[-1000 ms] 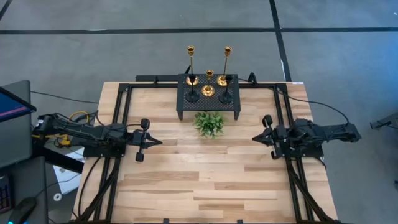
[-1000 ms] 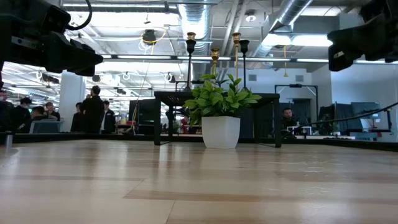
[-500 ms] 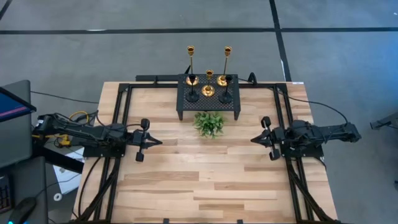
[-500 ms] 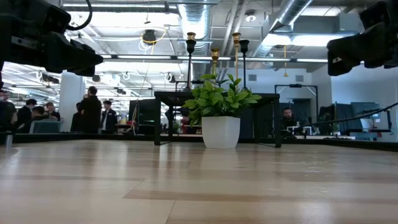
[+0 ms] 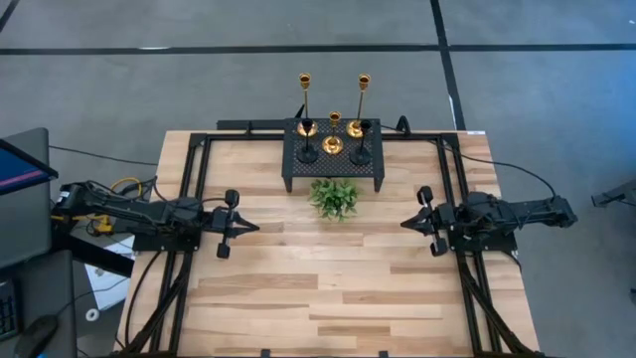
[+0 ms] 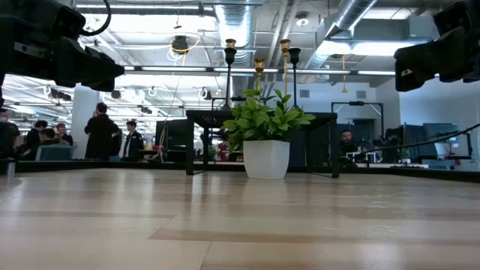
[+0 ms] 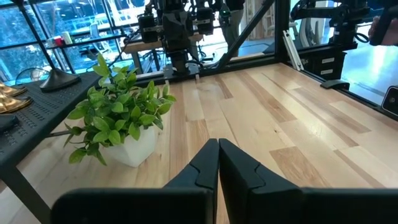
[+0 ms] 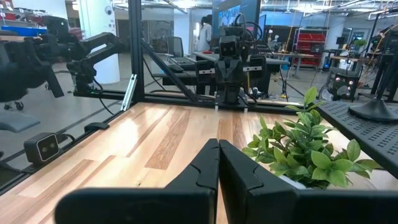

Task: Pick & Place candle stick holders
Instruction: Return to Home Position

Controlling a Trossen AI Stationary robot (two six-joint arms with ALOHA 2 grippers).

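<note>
The candle stick holders stand on their round bases on a black mesh stand [image 5: 333,156] at the table's far middle. Two are tall gold ones [image 5: 304,94] [image 5: 364,94], one is short gold [image 5: 332,145], and two are short black [image 5: 308,151] [image 5: 360,151]. My left gripper [image 5: 253,228] is shut and points level from the table's left side, well short of the stand. My right gripper [image 5: 405,221] is shut and points level from the right side. In both wrist views the fingers [image 7: 217,158] [image 8: 217,158] meet with nothing between them.
A small green plant in a white pot [image 5: 335,198] stands on the table just in front of the stand, between the two grippers. Black frame rails [image 5: 192,189] [image 5: 452,179] run along the table's left and right sides. People stand in the room beyond [image 6: 101,135].
</note>
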